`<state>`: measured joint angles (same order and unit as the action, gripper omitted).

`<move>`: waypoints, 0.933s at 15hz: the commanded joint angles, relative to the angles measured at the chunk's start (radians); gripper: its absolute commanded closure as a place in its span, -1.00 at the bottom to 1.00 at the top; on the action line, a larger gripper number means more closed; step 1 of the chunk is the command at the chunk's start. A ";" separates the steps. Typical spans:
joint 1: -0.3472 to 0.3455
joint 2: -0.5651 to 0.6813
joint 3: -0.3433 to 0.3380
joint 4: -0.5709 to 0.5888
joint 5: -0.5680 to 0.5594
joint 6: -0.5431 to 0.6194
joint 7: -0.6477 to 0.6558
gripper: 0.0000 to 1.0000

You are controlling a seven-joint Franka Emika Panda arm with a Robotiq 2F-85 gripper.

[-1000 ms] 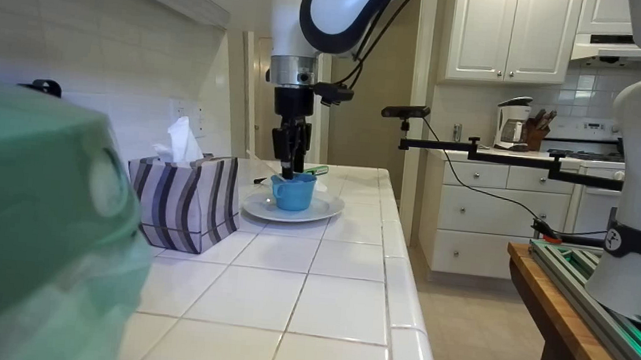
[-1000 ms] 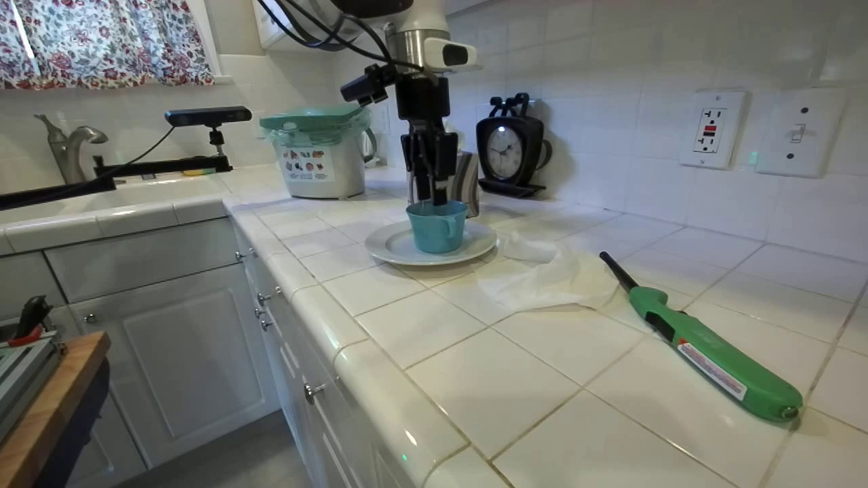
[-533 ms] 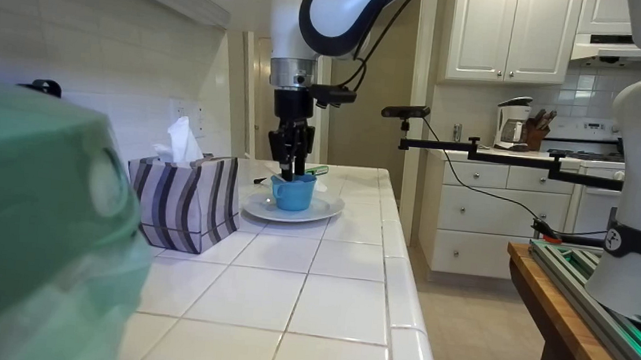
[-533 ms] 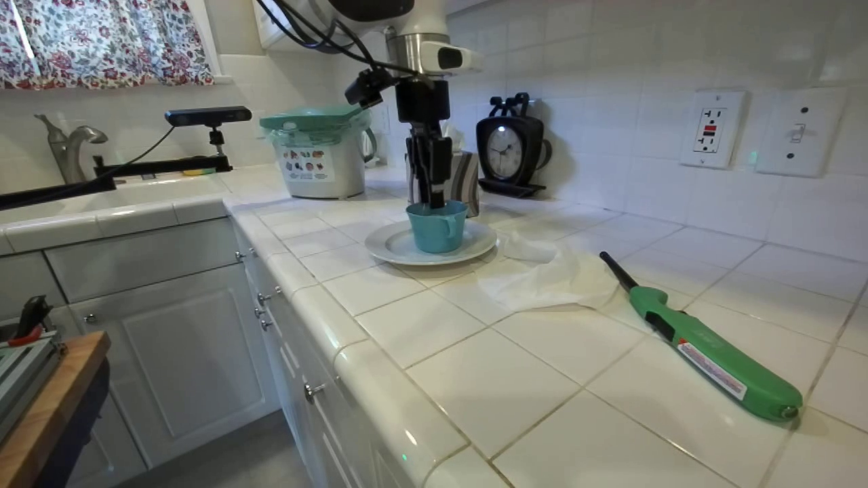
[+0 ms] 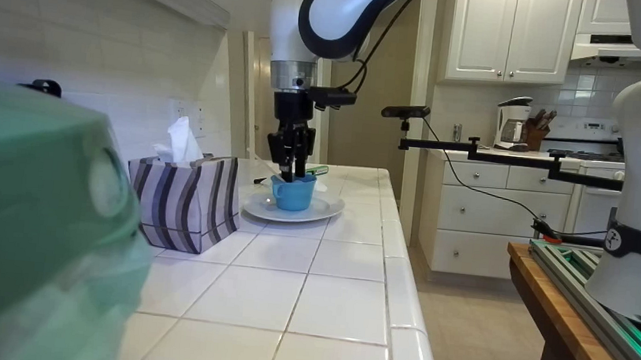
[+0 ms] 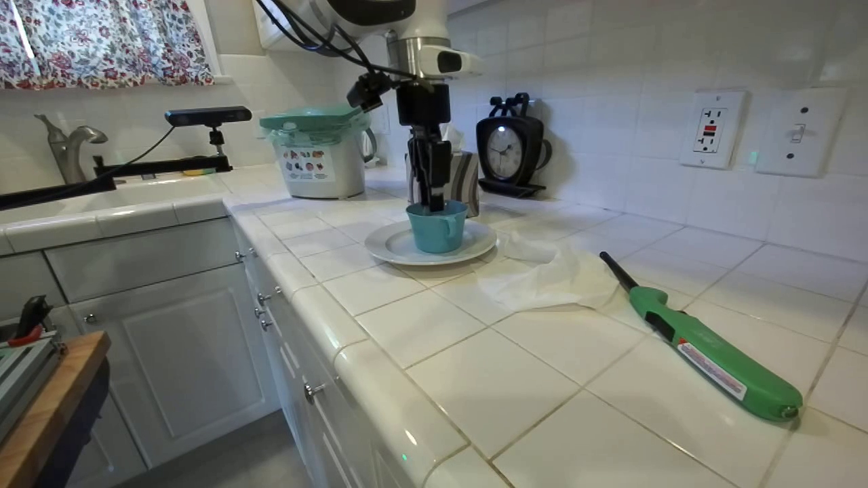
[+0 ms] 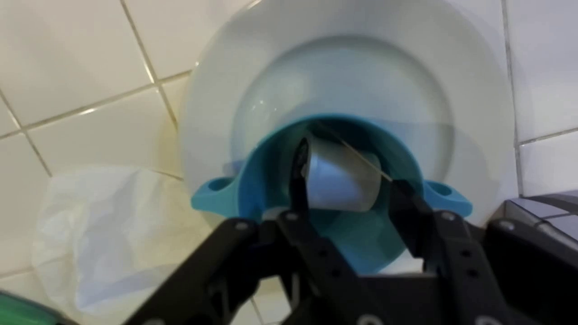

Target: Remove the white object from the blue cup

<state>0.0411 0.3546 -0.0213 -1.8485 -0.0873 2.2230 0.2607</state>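
tiled in white, the counter (image 5: 269, 297) runs down the middle of both exterior views, with a tiled wall (image 6: 630, 61) along it. a flowered curtain (image 6: 108, 47) hangs at the upper left of an exterior view; a tap (image 6: 85, 135) stands below it, and a green-lidded tub (image 6: 315, 159) to the right. a black clock (image 6: 505, 149) is at upper middle, close to a striped box (image 5: 173, 208). near the middle of both exterior views, a blue cup (image 6: 434, 234) stands upright on a white plate (image 6: 390, 247). the white object (image 7: 341, 178) is in the cup: in the wrist view it lies on its side, dark at its left end, a thin pale line (image 7: 356, 152) across it. the gripper (image 7: 348, 192) points straight down, its tips at the cup's mouth. its fingers (image 7: 399, 198) are apart, one by each end of the white object; the one at frame right has a gap, and i cannot tell whether the other touches. a crumpled sheet (image 7: 113, 234) lies beside the plate at the lower left of the wrist view. a green lighter (image 6: 719, 359) lies at the lower right of an exterior view, its black tip near the sheet.
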 commanded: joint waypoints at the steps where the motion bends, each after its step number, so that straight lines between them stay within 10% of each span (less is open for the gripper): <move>1: 0.003 0.015 -0.008 0.020 0.011 0.000 0.009 0.00; 14: -0.004 0.029 -0.018 0.022 0.014 0.007 -0.006 0.44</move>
<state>0.0391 0.3702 -0.0381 -1.8455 -0.0872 2.2325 0.2607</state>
